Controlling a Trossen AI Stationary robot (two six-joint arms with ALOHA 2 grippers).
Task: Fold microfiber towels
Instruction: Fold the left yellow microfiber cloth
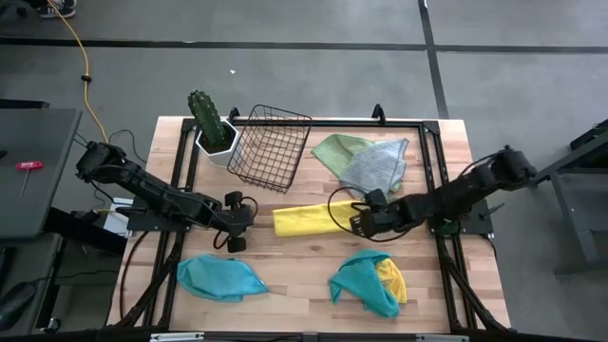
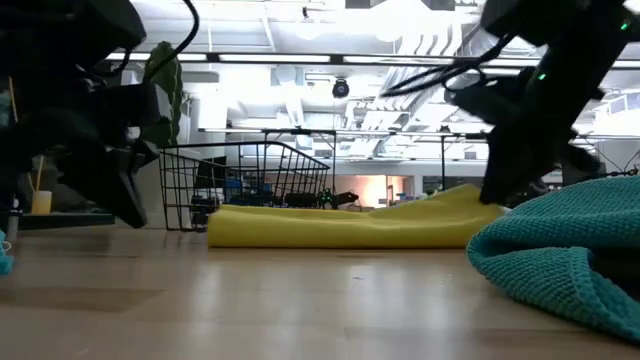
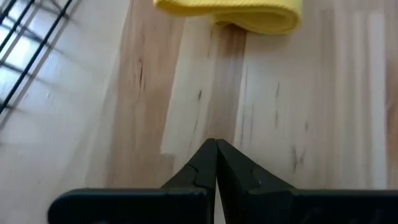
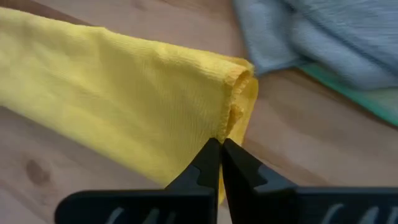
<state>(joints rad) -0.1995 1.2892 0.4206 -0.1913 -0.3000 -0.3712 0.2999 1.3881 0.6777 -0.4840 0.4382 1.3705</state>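
A yellow towel (image 1: 304, 219), folded into a long strip, lies across the middle of the table. My right gripper (image 1: 359, 224) is at the strip's right end, shut on it. My left gripper (image 1: 235, 239) hovers shut just off the strip's left end (image 3: 249, 15), above bare wood, and touches nothing. A green towel (image 1: 334, 149) and a grey towel (image 1: 378, 166) lie overlapped at the far right. A crumpled teal towel (image 1: 220, 277) lies near left. Another teal towel (image 1: 364, 285) lies over a yellow one (image 1: 392, 281) near right. My right gripper pinches the yellow towel's right end at its hemmed edge (image 4: 231, 118) between its two shut fingers. The fingers slant down from the table's right. How many layers they hold I cannot tell. That end is raised (image 2: 455, 198); the rest of the strip lies on the table.
A black wire basket (image 1: 271, 147) and a cactus in a white pot (image 1: 214, 128) stand at the far left. Bare wood shows between the yellow strip and the near towels. In the low view the teal towel (image 2: 560, 250) bulks close in front.
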